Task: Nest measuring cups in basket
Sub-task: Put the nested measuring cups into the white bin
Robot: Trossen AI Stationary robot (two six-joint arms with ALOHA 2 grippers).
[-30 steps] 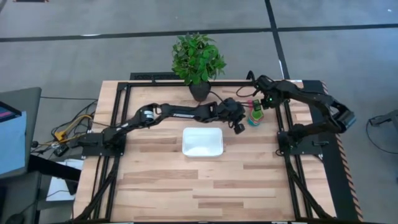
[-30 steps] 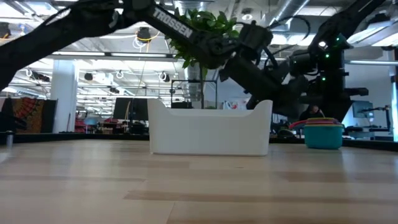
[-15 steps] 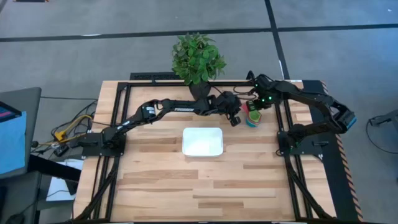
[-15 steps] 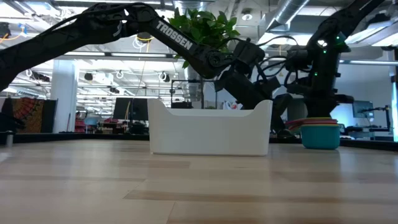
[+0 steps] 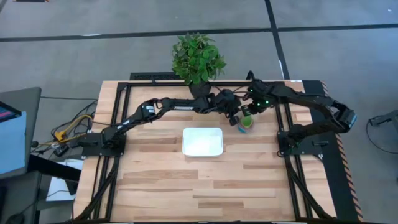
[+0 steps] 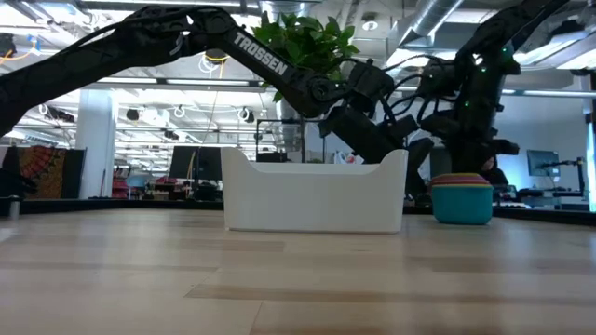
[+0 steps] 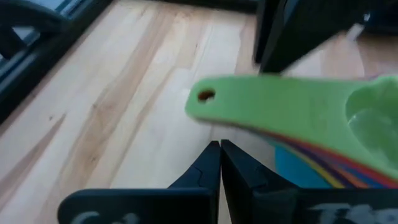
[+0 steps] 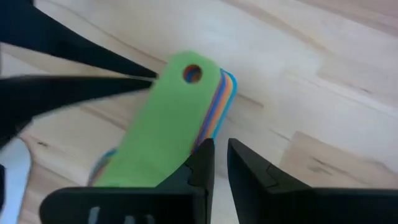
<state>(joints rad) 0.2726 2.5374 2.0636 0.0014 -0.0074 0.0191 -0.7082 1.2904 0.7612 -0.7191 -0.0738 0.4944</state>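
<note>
The measuring cups [image 5: 246, 122] stand nested in one stack on the table, right of the white basket [image 5: 202, 141], with the green cup on top. The stack also shows in the low view [image 6: 463, 200]. Their stacked handles [image 8: 180, 118] stick out level above the wood. My left gripper [image 5: 235, 115] is shut, its tips [image 7: 219, 149] at the free end of the green handle [image 7: 261, 106]. My right gripper [image 5: 250, 111] is just above the stack, its fingers [image 8: 202, 155] nearly together beside the handles. My left gripper's shut fingertips [image 8: 134, 79] slant down toward the hole end of the green handle [image 8: 163, 74], coming from the table's left. Whether they touch it, I cannot tell. My right gripper slants down from the far right. One fingertip [image 8: 200, 152] lies against the side edge of the stacked handles [image 8: 214, 121]. The stack stands upright on the table.
A potted plant [image 5: 198, 59] stands at the table's far edge behind both grippers. The basket [image 6: 315, 191] stands just to the left of the stack. Bare wood lies toward the near edge.
My left gripper has gone from the basket's far right corner toward the far edge, up to the cups' handles. My right gripper has moved toward the table's left. The stack of cups has slid on the table toward the left and a little nearer, staying upright.
</note>
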